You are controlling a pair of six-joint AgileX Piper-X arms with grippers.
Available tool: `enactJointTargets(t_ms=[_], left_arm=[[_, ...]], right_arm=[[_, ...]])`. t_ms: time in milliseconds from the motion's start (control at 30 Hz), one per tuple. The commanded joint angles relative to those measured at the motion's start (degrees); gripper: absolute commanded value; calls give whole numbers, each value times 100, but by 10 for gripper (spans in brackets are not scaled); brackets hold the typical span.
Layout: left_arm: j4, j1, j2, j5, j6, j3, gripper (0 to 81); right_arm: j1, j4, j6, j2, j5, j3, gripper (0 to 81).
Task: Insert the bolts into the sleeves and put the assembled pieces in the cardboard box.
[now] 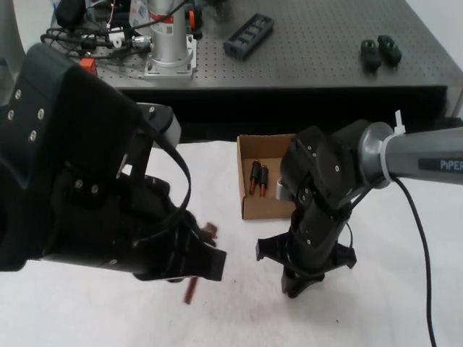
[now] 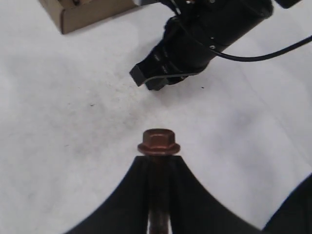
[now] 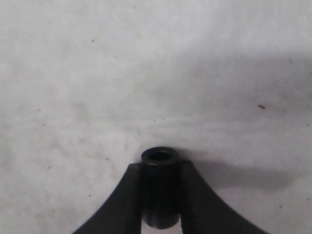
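Left gripper is closed down tight on a copper-coloured bolt: the two dark fingers pinch the shank from either side, and the flanged hex head sticks out just past the fingertips. From where I stand, that arm hangs low over the white cloth on the near side of the bench, with the bolt head facing towards the back. Right gripper is likewise clamped, on a short black sleeve, with a finger pressed to each side and the sleeve's open bore showing at the end that pokes out beyond the tips. In the high view the right gripper points down close to the cloth; whether the sleeve touches the cloth I cannot tell. Bolt and sleeve are near each other but clearly apart, with a stretch of bare cloth between them. Just behind the right arm sits the cardboard box, open at the top and resting on the cloth, and two assembled pieces lie side by side inside it, dark with a copper tint along them. Farther back is a perforated table with a dark slotted tray on it.
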Motion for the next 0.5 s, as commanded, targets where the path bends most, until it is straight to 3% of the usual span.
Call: enactJointTargets(t_ms=[0,233,467], left_arm=[[-820,8,-84,772,-28,139,7],[-3610,8,-84,1878,-1342,751,7],[-6122,8,-84,1885,-2720,1518,7]], right_arm=[[-41,-60,-154,-337,-79,-35,43],[-224,-223,-1095,-2749,-639,1067,43],[-117,-1040,-837,-5296,-3182,2780,43]])
